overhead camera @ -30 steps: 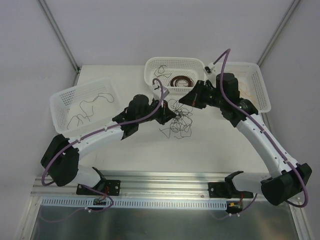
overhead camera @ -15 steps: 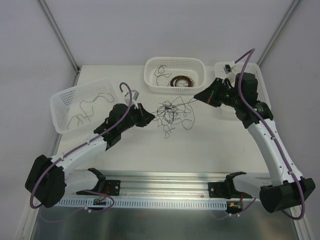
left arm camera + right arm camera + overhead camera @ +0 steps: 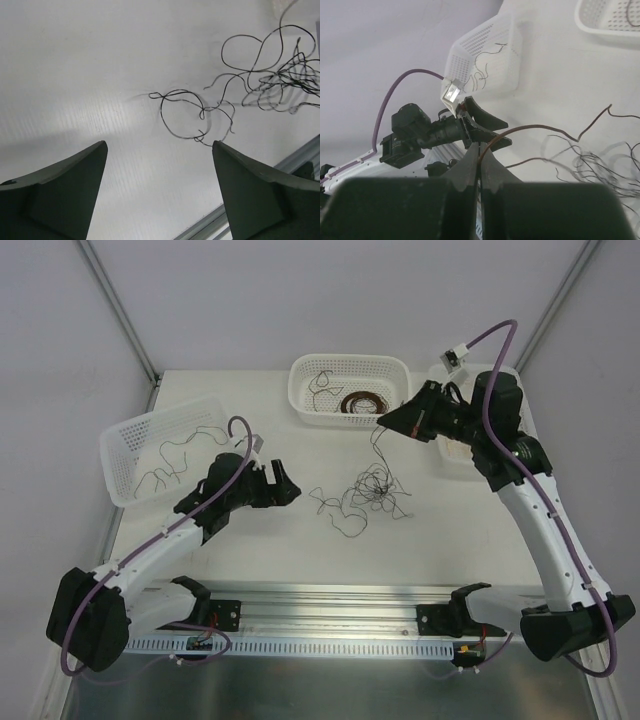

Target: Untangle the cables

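Seen from above, your left gripper (image 3: 286,484) has just let go. A moment ago its jaws were shut on the tangle while both arms drew it out between them. Now they stand spread wide and empty, low over the table (image 3: 290,555), just to the left of the cables (image 3: 362,492). With that pull released, the cables have settled onto the table as a loose, flattened scribble of thin dark strands between the two arms, more spread out than the tight knot of a second ago. From the left wrist, one open loop (image 3: 182,116) lies just ahead of the spread fingers, apart from the denser part further off. Your right gripper (image 3: 479,148) has not changed: its jaws are pressed together, pinching brown cable, with two strands hanging from them. Those strands rise from the heap up to the gripper, near the middle basket (image 3: 300,390). Their lower ends look caught in the heap, so they are probably not free yet. The tangle looks loosened, not undone, and your empty left gripper could take a new hold to pull against the right one.
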